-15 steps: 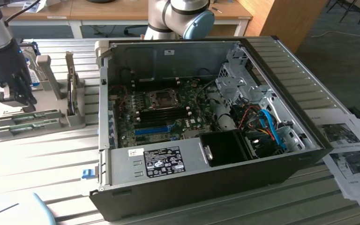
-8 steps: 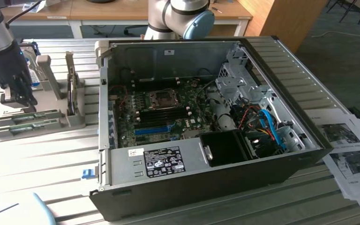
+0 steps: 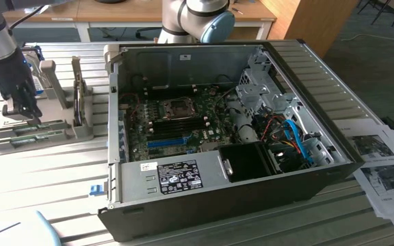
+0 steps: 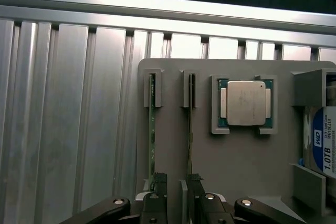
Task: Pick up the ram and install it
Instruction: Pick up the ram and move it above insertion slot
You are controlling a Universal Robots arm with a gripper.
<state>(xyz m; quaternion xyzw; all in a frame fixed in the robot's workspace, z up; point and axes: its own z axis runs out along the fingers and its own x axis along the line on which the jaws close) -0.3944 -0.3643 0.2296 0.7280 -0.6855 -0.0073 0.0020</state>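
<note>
Ribbed aluminium table [image 4: 63, 103]; open black computer tower case [image 3: 217, 205] lies on its side, well away from the jaws. Grey plastic parts tray [image 4: 236, 161] sits directly beneath the gripper [image 4: 175, 192]. Tray contents, going inward to the jaws: silver hard drive with blue label [image 4: 321, 140], square metal-lidded processor [image 4: 244, 103], and two thin green circuit-board ram strips on edge in slots.

You have the jaws narrowly parted, with nothing seen between them. The outer ram strip [image 4: 152, 129] runs in under one finger [image 4: 159, 192], and the processor-side ram strip [image 4: 190, 129] under the other. Both long axes run parallel, straight ahead from the jaws. I cannot tell which strip is the target.
</note>
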